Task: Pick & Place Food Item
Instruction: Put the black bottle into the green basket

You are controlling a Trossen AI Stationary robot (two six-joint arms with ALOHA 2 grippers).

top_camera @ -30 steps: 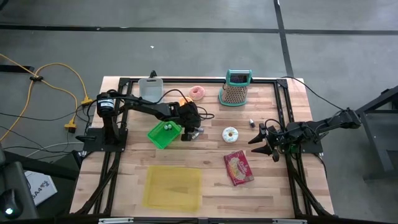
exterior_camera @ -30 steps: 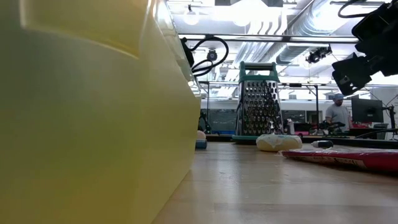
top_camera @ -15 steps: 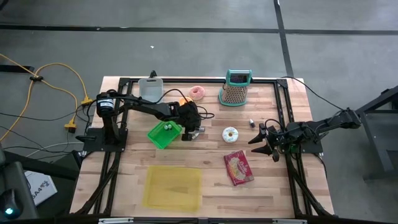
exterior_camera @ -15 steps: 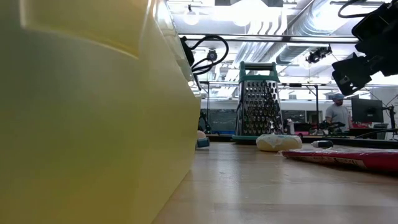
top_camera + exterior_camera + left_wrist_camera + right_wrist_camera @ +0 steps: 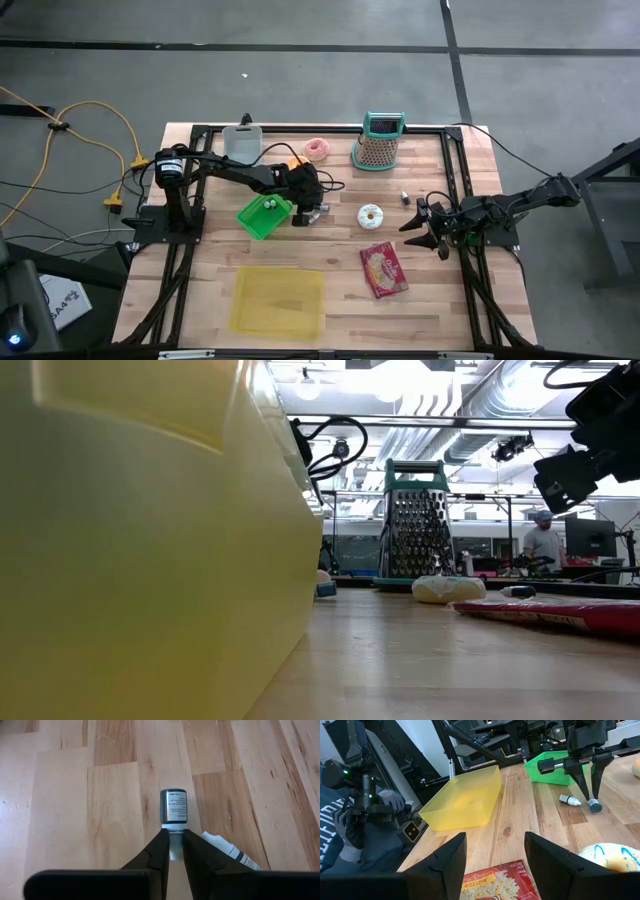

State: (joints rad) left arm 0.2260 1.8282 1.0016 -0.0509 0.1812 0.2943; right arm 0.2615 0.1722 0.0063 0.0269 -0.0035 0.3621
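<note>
The left jaws (image 5: 171,837) pinch the pale neck of a small bottle (image 5: 173,808) lying on the bench (image 5: 60,810). Just beside them lies a white tube (image 5: 231,852), and the green basket (image 5: 264,215) sits on their other side. The right jaws (image 5: 494,851) hang apart over a popcorn packet (image 5: 502,881), near a frosted donut (image 5: 612,857).

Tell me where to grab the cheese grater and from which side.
Take the grater by the teal handle across its top, coming straight down from above. It stands upright, and its sloping perforated faces look awkward to pinch, while the handle is a narrow bar.
</note>
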